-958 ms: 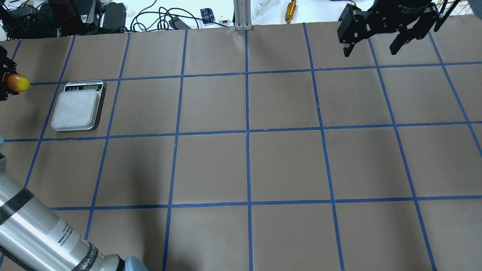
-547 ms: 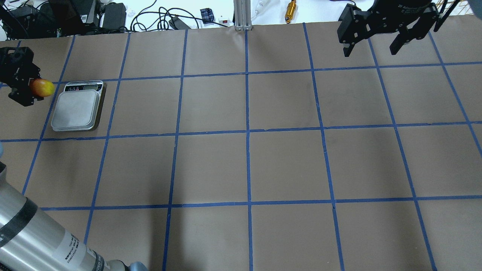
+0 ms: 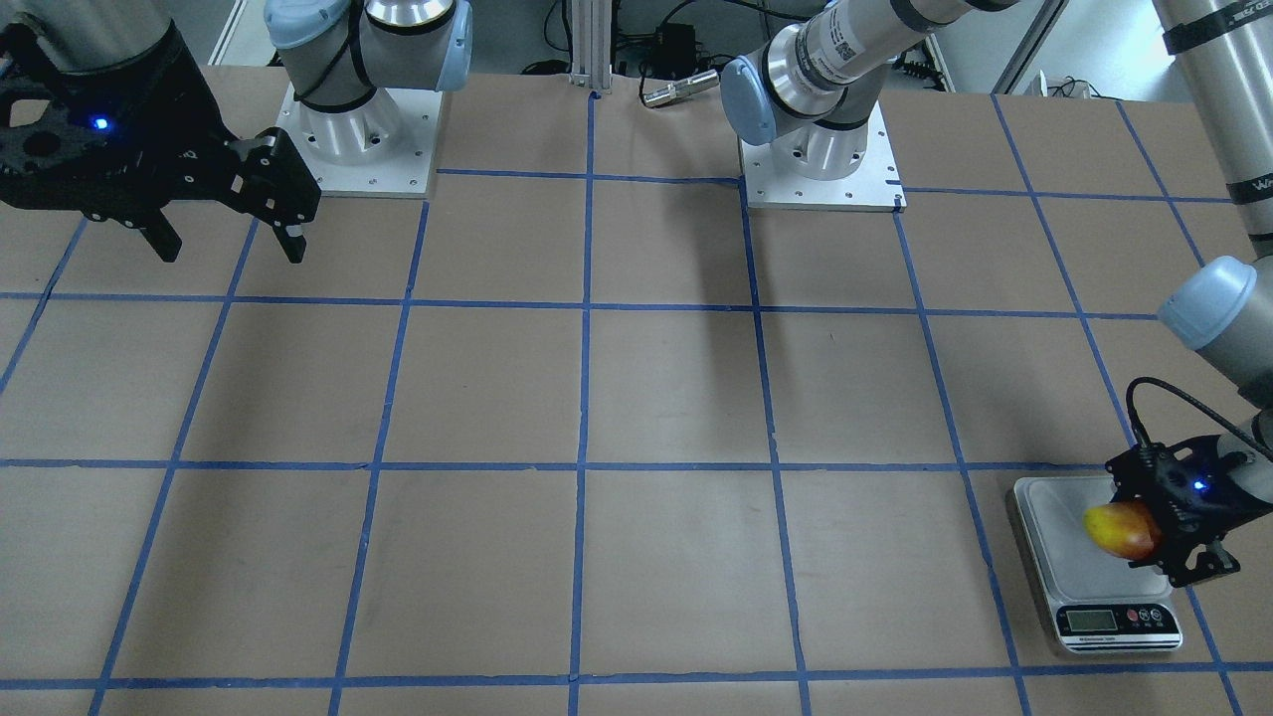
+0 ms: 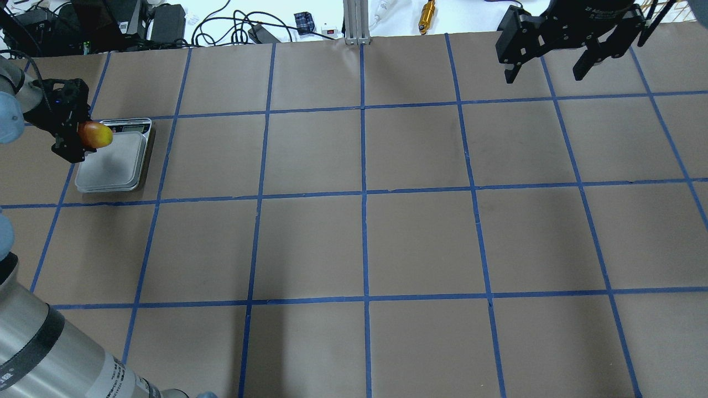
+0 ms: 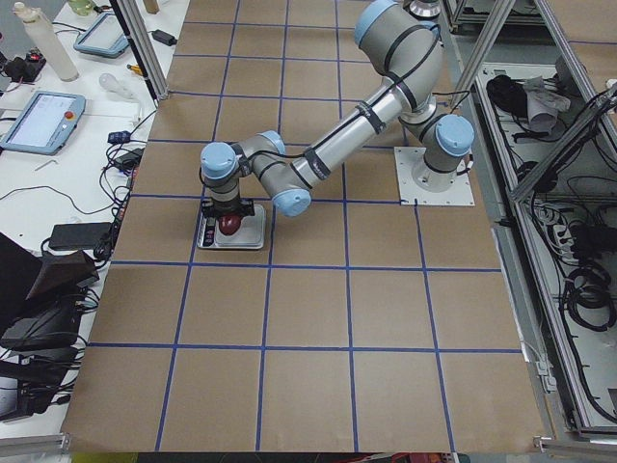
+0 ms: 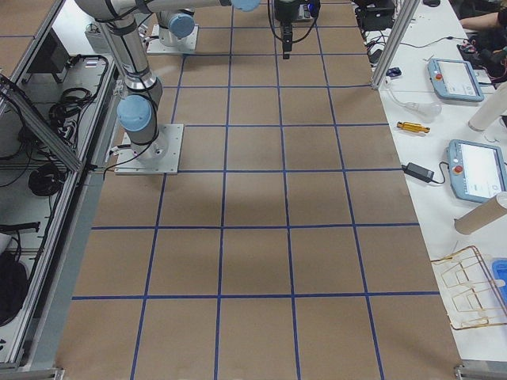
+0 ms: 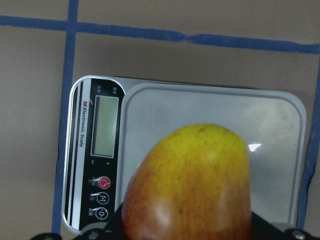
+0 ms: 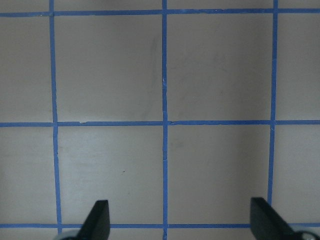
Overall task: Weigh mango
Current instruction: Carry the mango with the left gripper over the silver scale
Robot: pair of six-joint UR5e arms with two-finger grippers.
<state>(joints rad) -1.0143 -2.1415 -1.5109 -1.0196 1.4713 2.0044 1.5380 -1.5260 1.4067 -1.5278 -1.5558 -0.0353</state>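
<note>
Mango point(image 7: 190, 185) fills the lower half of the left wrist view, yellow end forward, clamped in the left tool point(image 4: 77, 135), whose fingers it hides there. Beneath it lies the scale point(image 4: 113, 163). The fruit hangs over the platform's corner beside the display point(image 7: 106, 126), whose reading is too faint to make out. The overhead view alone shows a soft shadow on the platform. Far across the taped counter point(image 4: 365, 243), the right tool point(image 4: 543, 74) hangs spread wide, holding nothing. The right-side view leaves out scale and fruit.
</note>
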